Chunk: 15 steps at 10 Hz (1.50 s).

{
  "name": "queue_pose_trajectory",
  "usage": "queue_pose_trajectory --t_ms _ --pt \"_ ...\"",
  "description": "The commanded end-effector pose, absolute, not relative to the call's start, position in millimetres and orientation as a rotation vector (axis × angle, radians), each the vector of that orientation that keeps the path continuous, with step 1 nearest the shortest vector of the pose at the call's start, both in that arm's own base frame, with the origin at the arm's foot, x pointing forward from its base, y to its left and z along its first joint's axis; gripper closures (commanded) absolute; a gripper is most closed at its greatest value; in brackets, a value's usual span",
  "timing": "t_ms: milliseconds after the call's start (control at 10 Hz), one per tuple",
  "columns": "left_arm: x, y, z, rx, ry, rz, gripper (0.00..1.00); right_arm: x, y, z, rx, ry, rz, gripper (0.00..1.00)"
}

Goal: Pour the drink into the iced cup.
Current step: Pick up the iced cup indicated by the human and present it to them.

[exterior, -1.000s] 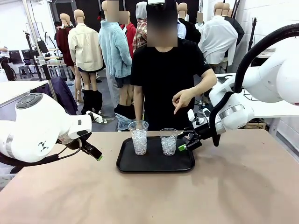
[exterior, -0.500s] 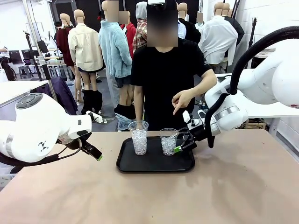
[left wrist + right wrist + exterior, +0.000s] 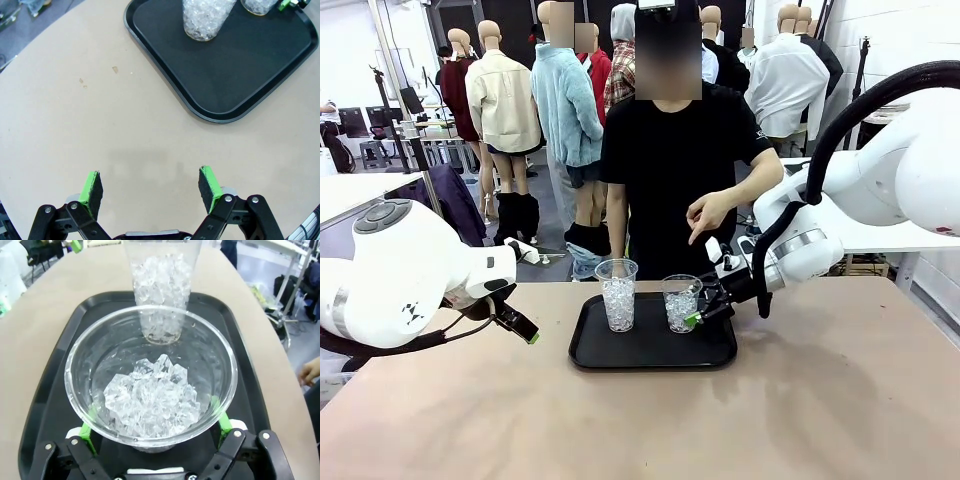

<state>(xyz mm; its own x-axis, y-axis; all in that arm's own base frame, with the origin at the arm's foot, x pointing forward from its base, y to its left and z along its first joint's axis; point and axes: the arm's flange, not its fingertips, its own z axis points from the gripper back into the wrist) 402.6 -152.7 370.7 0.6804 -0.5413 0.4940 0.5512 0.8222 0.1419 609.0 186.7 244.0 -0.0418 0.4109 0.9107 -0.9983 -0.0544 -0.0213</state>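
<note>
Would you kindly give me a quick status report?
Left gripper open over table. Right gripper open around right-hand iced cup. Person's hand pointing down above it.

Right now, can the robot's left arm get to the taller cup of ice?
Probably yes. The left gripper is open, only bare table lies between it and the tray, and the taller cup stands on that side. The right gripper is around the shorter cup.

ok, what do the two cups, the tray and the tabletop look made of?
The taller cup and the shorter cup: likely thin clear plastic, glossy; ice shows through the walls. The tray: probably black plastic, satin; moulded raised rim, rounded corners. The tabletop: tan, matte, faint stains; board or laminate, cannot tell which.
</note>
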Motion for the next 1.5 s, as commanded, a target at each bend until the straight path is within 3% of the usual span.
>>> queue_pose_trajectory --t_ms 0,500,700,1400 --pt "402.9 -151.0 371.2 -0.021 -0.550 -0.609 0.00 613.9 190.8 238.8 0.936 -0.944 1.431 0.00" --pt "402.9 -151.0 371.2 -0.021 -0.550 -0.609 0.00 615.2 195.9 237.4 0.973 -0.902 1.434 0.00" --pt "402.9 -151.0 371.2 -0.021 -0.550 -0.609 0.00 615.0 196.1 238.3 0.968 -0.899 1.436 0.38" --pt "402.9 -151.0 371.2 -0.021 -0.550 -0.609 0.00 609.0 190.0 241.7 0.961 -0.901 1.433 0.38"
